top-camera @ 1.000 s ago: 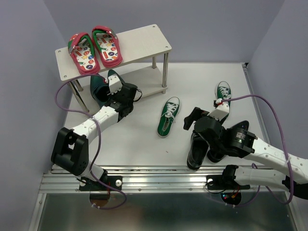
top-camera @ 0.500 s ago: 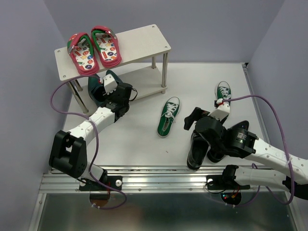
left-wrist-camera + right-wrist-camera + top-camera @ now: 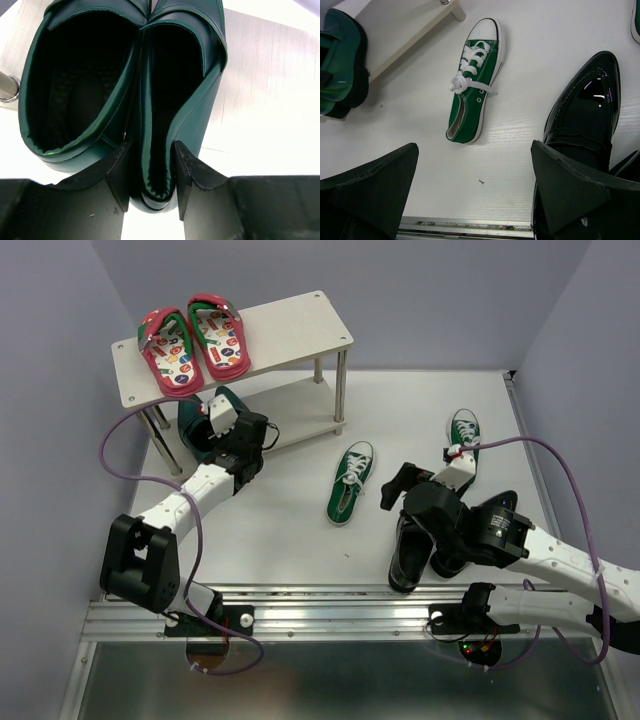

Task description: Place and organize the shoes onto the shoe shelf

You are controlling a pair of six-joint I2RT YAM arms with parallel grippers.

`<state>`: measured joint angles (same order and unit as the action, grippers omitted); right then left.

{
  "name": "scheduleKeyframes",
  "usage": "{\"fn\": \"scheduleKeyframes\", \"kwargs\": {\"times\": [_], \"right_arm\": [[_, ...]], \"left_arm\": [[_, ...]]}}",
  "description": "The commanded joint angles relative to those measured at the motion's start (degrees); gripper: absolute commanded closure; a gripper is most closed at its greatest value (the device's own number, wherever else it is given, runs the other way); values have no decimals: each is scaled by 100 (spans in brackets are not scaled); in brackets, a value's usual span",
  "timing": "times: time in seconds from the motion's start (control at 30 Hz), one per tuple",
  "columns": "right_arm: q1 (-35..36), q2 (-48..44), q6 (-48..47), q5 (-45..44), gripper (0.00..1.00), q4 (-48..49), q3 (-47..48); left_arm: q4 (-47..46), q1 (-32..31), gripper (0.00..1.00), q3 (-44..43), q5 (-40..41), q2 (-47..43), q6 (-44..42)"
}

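Observation:
Two glossy teal shoes sit side by side at the lower board (image 3: 260, 65) of the shoe shelf (image 3: 290, 325). My left gripper (image 3: 151, 175) is shut on the heel of the right teal shoe (image 3: 175, 100), and one finger is wedged between it and the left teal shoe (image 3: 75, 85). From above, the left gripper (image 3: 222, 425) reaches under the shelf's left half. One green sneaker (image 3: 349, 482) lies mid-table, another (image 3: 462, 430) further right. A black dress shoe (image 3: 408, 550) stands under my right arm, its partner mostly hidden. The right gripper (image 3: 475, 180) hovers open over bare table between the sneaker (image 3: 474, 80) and the black shoe (image 3: 585, 120).
Red flip-flops (image 3: 195, 340) lie on the left of the shelf's top board. A silver shelf leg (image 3: 7, 87) stands just left of the teal shoes. Purple walls close in on the left, back and right. A metal rail (image 3: 330, 605) runs along the near table edge.
My left gripper has carried the teal shoe left, further under the shelf. The shelf itself has shifted slightly left. The right arm has not moved.

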<state>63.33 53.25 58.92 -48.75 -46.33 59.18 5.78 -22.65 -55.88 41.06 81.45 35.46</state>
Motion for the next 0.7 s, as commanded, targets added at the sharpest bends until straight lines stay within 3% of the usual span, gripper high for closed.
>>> {"fn": "scheduleKeyframes", "kwargs": {"times": [0.0,0.67], "right_arm": [[4,-17,41,-12,0,150,50],[4,53,68,103,0,317,-117]], "left_arm": [[301,209,61,147,649,-331,-66],[881,103,12,-2,-484,-964,-329]]}}
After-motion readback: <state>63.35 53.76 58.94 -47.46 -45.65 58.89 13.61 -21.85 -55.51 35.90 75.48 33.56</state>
